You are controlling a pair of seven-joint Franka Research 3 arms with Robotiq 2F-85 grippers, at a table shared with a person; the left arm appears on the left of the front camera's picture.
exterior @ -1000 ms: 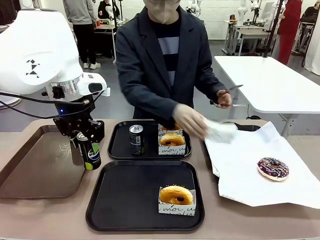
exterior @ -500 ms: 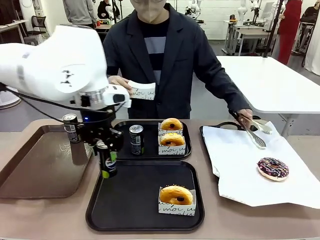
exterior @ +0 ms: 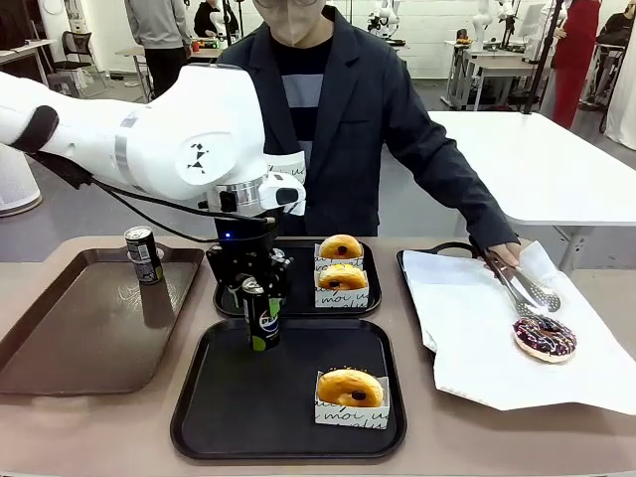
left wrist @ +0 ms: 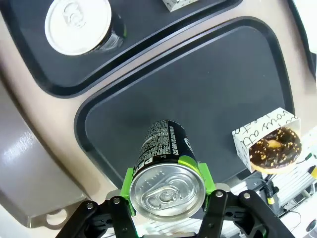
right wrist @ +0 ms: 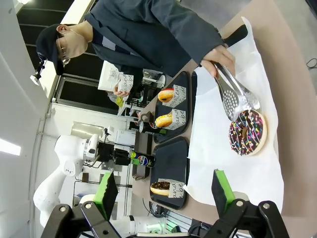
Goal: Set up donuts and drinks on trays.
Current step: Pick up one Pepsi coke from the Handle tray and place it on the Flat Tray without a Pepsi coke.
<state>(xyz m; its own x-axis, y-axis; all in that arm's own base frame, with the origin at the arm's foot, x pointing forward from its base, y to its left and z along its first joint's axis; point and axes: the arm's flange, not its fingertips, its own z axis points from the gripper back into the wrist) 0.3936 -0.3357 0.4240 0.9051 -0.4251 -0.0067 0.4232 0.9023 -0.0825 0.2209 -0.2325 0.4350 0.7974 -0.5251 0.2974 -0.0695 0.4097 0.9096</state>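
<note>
Front view, far tray's can (exterior: 241,294) hidden behind left gripper (exterior: 260,298) gripping Pepsi can (exterior: 262,316)

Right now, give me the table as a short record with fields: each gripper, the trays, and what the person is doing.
left gripper: shut on Pepsi can, above near tray
right gripper: open, holding nothing
near tray: one sleeved donut
far tray: can, two sleeved donuts
brown tray: one can
person: tongs at sprinkled donut
</note>
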